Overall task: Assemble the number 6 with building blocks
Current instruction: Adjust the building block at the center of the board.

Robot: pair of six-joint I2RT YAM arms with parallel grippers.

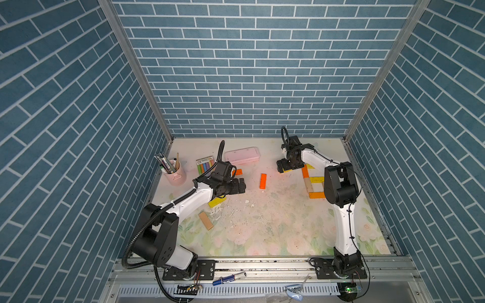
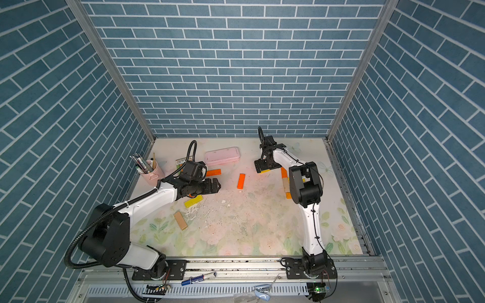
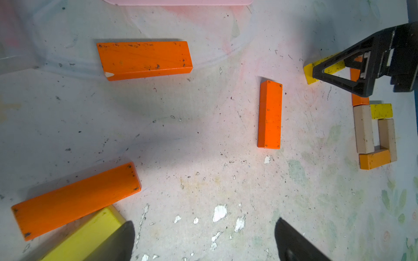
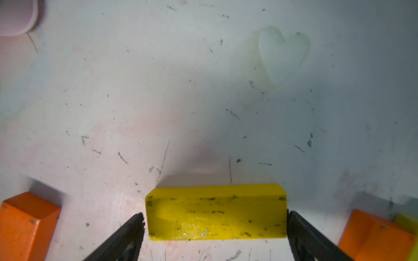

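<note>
A flat yellow wooden block (image 4: 214, 203) is laid on the flowered tabletop (image 1: 262, 225), beside the far end of the orange-tan-yellow block figure (image 3: 363, 128), flanked but ungripped by the spread right gripper (image 4: 215, 218). The left gripper (image 3: 204, 226) is held spread, empty.

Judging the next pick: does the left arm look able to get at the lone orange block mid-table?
Probably yes: the left gripper, jaws open, faces the lone orange block from close by, with nothing lying between them.
</note>
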